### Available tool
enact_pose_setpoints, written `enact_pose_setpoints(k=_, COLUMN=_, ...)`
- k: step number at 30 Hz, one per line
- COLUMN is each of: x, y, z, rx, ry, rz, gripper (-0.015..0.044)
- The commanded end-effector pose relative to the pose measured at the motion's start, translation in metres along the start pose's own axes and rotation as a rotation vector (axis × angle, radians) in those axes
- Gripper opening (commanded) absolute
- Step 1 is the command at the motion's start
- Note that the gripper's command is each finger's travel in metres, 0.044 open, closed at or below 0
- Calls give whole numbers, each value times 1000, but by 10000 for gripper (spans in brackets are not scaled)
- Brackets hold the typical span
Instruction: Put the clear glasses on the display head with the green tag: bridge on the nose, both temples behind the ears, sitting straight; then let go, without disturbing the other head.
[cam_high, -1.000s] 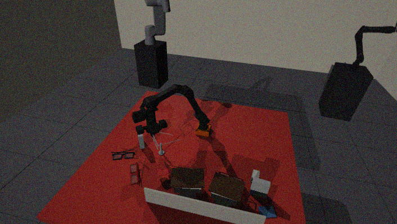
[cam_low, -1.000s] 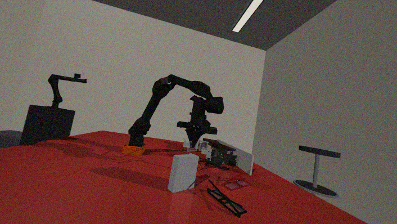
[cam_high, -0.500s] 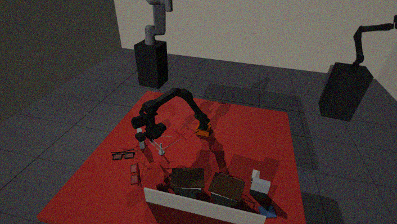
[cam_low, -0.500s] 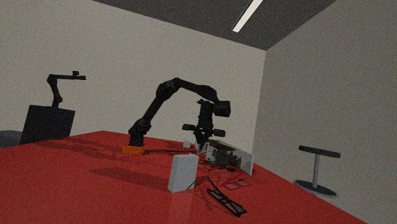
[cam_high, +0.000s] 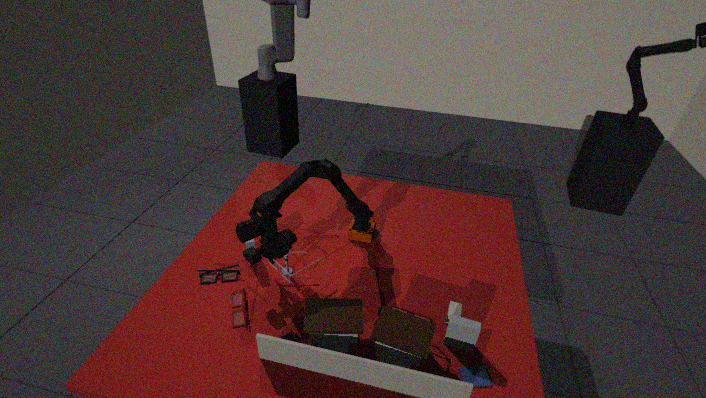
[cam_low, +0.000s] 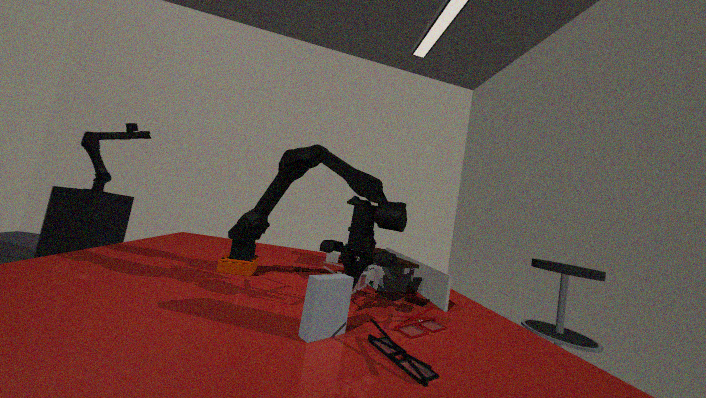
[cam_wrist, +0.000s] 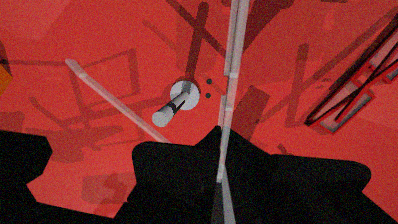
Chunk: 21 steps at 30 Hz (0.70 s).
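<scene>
"Glasses first: where are the clear ones (cam_high: 278, 268) (cam_wrist: 230, 100), and how do they point?"

"Off the red mat (cam_high: 425, 235) (cam_low: 150, 320) (cam_wrist: 155, 30), in the gripper (cam_high: 273, 260) (cam_low: 356, 279) (cam_wrist: 220, 130), which is closed on them. From the wrist, 1 long pale bar runs nearly upright through the picture, its top leaning slightly right. A 2nd bar, a temple (cam_wrist: 117, 100), slants from the fingers toward the upper left."

"So which side do the temples open to?"

"Toward the arm's orange base (cam_high: 361, 238) (cam_low: 237, 266), as the top view has it. I can't tell whether they're level."

"And the arm (cam_high: 320, 168) (cam_low: 300, 161)?"

"Arched high, elbow up, forearm sloping down to the wrist; the gripper hangs with its fingers pointing down. From the wrist, a small post on a pale disc (cam_high: 287, 269) (cam_wrist: 192, 101) shows between the 2 bars."

"Are the glasses on the head?"

"No, they're in the grip. I can't make out the green tag. The red glasses (cam_high: 246, 310) (cam_low: 420, 327) and black glasses (cam_high: 219, 276) (cam_low: 400, 356) lie apart on the mat."
</scene>
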<state>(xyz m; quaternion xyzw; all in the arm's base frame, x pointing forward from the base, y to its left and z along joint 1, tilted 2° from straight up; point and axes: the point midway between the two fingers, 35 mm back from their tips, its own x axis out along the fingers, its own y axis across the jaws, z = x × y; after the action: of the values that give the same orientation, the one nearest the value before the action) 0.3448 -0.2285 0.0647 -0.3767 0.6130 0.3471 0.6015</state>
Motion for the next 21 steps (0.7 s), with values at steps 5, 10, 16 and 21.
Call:
enact_pose_setpoints(k=5, x=2, y=-3, z=3, rx=-5, ry=0, rz=-2, gripper=0)
enact_pose_setpoints(k=10, x=2, y=-6, z=7, rx=-5, ry=0, rz=-3, gripper=0)
enact_pose_setpoints(k=16, x=2, y=-7, z=9, rx=-5, ry=-1, rz=-3, gripper=0)
enact_pose_setpoints(k=21, x=2, y=-9, z=11, rx=-5, ry=-1, rz=-3, gripper=0)
